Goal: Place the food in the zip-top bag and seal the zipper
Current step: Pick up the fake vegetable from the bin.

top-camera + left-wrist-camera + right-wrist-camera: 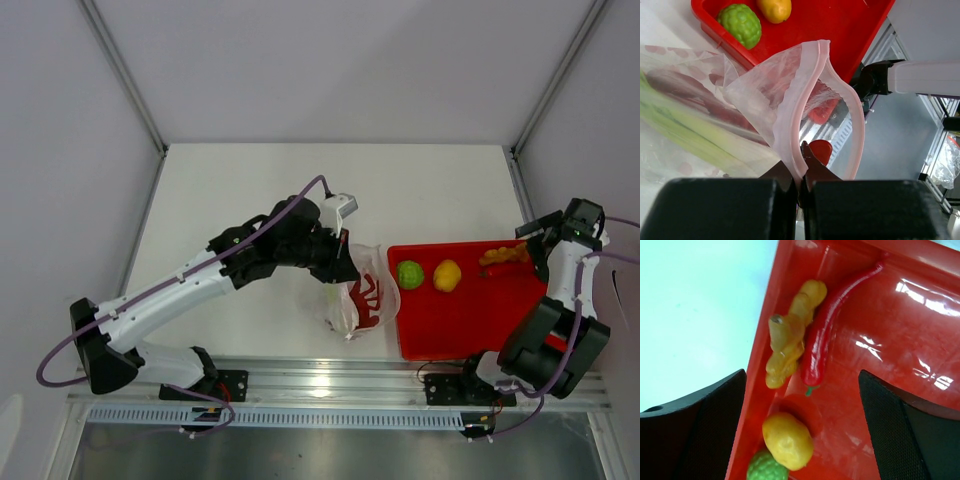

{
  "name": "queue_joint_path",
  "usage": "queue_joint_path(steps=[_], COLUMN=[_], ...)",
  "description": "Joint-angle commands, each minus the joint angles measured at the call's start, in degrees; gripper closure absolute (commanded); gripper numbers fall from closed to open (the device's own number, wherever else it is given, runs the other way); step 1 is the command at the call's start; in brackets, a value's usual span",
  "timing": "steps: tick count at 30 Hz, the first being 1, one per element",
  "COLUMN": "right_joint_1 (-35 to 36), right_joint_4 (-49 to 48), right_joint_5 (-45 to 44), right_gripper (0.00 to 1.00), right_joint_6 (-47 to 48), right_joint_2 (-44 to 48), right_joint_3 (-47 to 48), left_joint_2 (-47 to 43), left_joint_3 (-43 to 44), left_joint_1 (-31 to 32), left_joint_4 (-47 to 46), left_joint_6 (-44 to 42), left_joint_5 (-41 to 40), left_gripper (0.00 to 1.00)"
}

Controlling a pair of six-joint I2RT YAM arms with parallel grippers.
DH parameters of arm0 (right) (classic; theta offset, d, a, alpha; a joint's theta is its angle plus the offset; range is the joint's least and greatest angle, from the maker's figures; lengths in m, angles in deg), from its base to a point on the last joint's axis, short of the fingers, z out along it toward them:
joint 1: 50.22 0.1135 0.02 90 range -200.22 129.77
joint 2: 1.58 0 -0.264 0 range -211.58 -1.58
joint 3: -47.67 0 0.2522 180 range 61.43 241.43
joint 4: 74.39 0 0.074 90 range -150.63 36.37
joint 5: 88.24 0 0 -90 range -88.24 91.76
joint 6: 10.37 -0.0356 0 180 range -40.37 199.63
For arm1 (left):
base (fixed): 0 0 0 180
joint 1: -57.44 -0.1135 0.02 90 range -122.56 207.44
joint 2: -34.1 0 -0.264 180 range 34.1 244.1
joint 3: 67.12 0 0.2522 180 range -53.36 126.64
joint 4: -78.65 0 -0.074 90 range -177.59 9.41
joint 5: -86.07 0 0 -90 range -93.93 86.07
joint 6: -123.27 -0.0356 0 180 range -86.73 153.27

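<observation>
- The tray (470,325) lies on the bench (250,190), near right, with the zip-top bag (358,300) just left of it.
- Along the tray's far side, left to right: bumpy fruit (410,274), smooth fruit (447,275), then chilli (830,325) beside knobbly root (790,335), which lies against the wall.
- A stalk (685,130) lies inside the bag.
- The left hand (802,172) pinches the zipper (790,125) at the bag's mouth.
- The right hand (802,390) hangs over root and chilli.

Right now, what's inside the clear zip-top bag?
A long pale-green stalk lies inside the clear crinkly zip-top bag. A dark red shape beside it may be food or the bag's print; cannot tell. The crinkled plastic and the left pincer hide the rest.
</observation>
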Motion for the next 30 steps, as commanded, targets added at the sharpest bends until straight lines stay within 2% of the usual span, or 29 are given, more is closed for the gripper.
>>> queue_joint_path(steps=[1, 16, 23, 24, 26, 27, 29, 30], right_joint_1=[2.67, 3.90, 3.90, 3.90, 3.90, 3.90, 3.90, 3.90], right_joint_4=[-3.03, -6.20, -7.07, -7.16, -6.90, -7.07, -7.16, -7.25], right_joint_5=[-7.45, -12.55, -12.82, -12.82, -12.99, -12.91, -12.91, -12.99], right_gripper=[0.07, 0.13, 0.18, 0.24, 0.25, 0.31, 0.36, 0.44], right_joint_6=[-2.06, -3.91, -4.44, -4.26, -4.44, -4.26, -4.35, -4.35], right_joint_2=[-2.78, -8.85, -7.36, -7.27, -7.62, -7.71, -7.89, -8.06], right_joint_3=[3.48, 2.43, 0.06, -0.29, -0.38, -0.56, -0.73, -0.82], left_joint_2=[-2.39, -1.86, -1.95, -1.95, -2.03, -2.03, -2.03, -2.03], left_joint_3=[-0.14, -0.76, -1.11, -1.20, -1.29, -1.29, -1.29, -1.29], left_joint_1=[-0.34, -0.34, -0.34, -0.34, -0.34, -0.34, -0.34, -0.34], left_joint_4=[-4.36, -5.06, -5.24, -5.24, -5.41, -5.41, -5.32, -5.32], left_joint_6=[1.35, 0.91, 1.00, 0.91, 1.00, 1.00, 0.91, 0.91], left_joint_5=[1.87, 2.40, 2.66, 2.75, 2.75, 2.84, 2.84, 2.84], left_gripper=[0.99, 0.99, 1.00, 0.99, 0.99, 1.00, 0.99, 0.99])
